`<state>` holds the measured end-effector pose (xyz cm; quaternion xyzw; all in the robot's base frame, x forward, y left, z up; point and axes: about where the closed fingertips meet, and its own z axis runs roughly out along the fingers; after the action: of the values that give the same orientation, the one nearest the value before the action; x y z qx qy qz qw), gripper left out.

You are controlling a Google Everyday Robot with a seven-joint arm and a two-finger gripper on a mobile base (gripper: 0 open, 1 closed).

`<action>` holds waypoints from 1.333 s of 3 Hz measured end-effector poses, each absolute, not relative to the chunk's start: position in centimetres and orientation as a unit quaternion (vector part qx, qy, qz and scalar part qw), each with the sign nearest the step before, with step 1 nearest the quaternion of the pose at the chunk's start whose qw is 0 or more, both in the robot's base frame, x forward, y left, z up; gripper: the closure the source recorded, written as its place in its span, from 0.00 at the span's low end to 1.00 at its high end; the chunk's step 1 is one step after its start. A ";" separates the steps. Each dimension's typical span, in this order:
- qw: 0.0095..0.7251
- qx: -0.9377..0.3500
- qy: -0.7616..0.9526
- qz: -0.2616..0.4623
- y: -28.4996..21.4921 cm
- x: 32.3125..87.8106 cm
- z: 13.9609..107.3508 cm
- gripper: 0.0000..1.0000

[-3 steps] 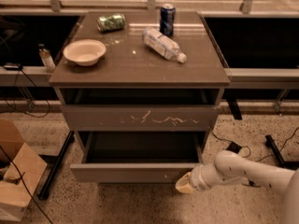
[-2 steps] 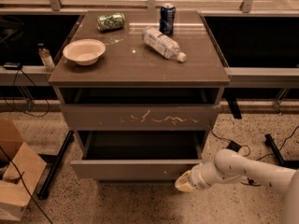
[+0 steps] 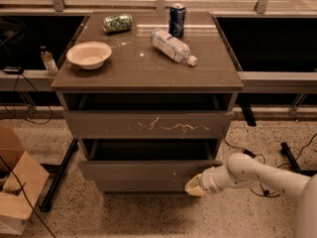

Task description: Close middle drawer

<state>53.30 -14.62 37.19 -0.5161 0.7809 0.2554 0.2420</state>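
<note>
Plain drawer (image 3: pixel 148 170) inward, end effector (image 3: pixel 193 186) alongside

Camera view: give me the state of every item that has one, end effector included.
middle drawer: pulled partly out, not closed.
scratched drawer front: dark gap above it.
end effector: low, at the right end of the middle drawer's front.
bowl: upright.
green can: on its side.
blue can: upright.
water bottle: on its side.
cardboard box: flaps open, on the floor.
</note>
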 end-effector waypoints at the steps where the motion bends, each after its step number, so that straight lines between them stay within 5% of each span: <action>1: 0.270 -0.517 0.776 0.239 -15.1 56.5 38.5 0.86; 4: 0.335 -0.523 0.758 0.199 -15.5 62.1 42.6 0.08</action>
<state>62.05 -15.48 42.62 -0.5227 0.7583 0.1991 0.3348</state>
